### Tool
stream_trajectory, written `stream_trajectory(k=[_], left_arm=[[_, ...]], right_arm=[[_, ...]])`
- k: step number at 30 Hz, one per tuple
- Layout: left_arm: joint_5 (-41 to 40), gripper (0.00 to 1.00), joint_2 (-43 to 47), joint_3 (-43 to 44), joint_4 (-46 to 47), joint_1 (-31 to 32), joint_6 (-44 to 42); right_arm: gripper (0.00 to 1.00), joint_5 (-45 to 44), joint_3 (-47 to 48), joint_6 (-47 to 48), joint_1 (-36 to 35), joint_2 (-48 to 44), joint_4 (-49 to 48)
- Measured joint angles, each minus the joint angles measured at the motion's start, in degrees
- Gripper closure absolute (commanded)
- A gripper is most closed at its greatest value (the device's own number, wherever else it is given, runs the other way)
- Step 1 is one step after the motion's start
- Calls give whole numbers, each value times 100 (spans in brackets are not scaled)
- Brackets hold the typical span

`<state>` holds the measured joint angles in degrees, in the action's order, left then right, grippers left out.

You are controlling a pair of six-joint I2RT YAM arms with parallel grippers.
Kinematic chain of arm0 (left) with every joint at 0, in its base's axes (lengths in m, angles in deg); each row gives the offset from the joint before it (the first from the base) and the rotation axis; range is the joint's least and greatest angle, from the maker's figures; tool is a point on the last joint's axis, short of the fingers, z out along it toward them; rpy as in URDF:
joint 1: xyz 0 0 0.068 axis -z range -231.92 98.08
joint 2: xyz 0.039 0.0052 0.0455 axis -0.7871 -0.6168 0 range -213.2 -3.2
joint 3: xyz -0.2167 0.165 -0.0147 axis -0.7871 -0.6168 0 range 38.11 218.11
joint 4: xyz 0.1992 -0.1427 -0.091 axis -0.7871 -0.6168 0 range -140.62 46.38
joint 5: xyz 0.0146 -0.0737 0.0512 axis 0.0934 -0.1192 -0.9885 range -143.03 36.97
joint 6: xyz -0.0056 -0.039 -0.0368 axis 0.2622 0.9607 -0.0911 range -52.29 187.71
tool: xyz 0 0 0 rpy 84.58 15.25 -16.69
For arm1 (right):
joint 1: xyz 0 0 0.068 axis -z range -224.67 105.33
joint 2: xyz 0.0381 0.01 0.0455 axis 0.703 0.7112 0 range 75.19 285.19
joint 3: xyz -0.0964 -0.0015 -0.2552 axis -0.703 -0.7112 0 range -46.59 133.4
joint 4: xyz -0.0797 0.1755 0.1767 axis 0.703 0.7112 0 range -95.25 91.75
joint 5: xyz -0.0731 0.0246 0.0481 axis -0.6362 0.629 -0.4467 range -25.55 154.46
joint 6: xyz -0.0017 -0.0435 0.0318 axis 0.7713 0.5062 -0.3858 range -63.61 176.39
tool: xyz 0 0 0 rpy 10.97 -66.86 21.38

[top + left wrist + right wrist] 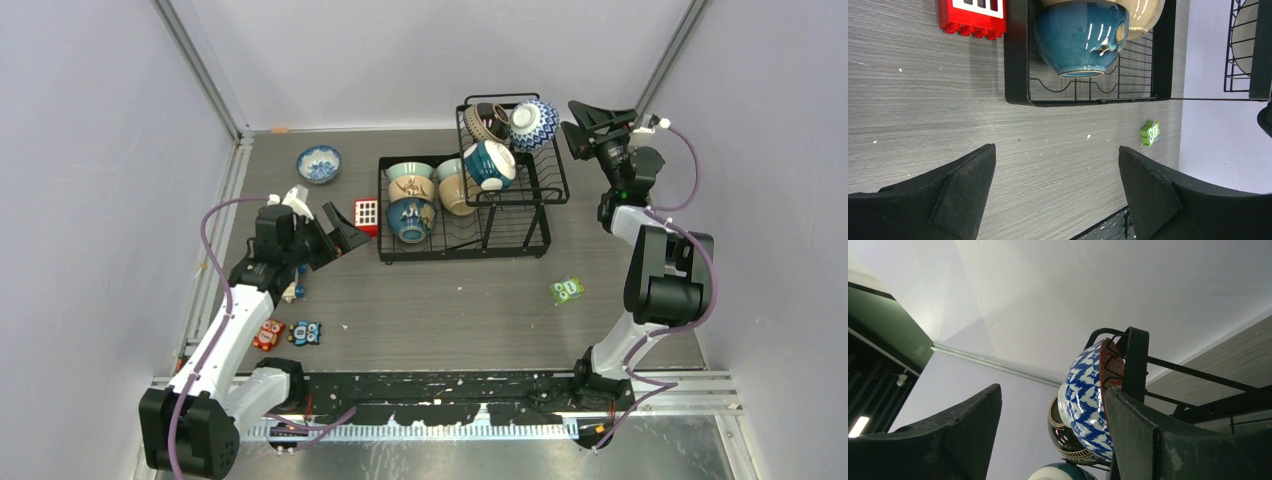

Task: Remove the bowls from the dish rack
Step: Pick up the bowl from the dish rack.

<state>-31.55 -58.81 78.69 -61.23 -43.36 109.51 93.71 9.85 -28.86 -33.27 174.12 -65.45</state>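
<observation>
Left gripper (1055,160): jaws wide open, empty, over counter (923,100); right gripper (1053,395): jaws open short of blue-and-white bowl (1084,400), unclamped.

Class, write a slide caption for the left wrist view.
Open left pincer hovers over the table before a dark blue bowl in the dish rack.
</observation>
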Motion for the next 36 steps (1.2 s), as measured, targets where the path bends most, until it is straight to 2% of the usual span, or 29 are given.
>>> stream_trajectory(k=[21,36], left_arm=[[0,7,-66,0,-7,0,-2],[0,7,-66,0,-20,0,-2]], right_arm=[[22,284,382,149,-146,269,420],[31,435,501,256,-251,269,481]])
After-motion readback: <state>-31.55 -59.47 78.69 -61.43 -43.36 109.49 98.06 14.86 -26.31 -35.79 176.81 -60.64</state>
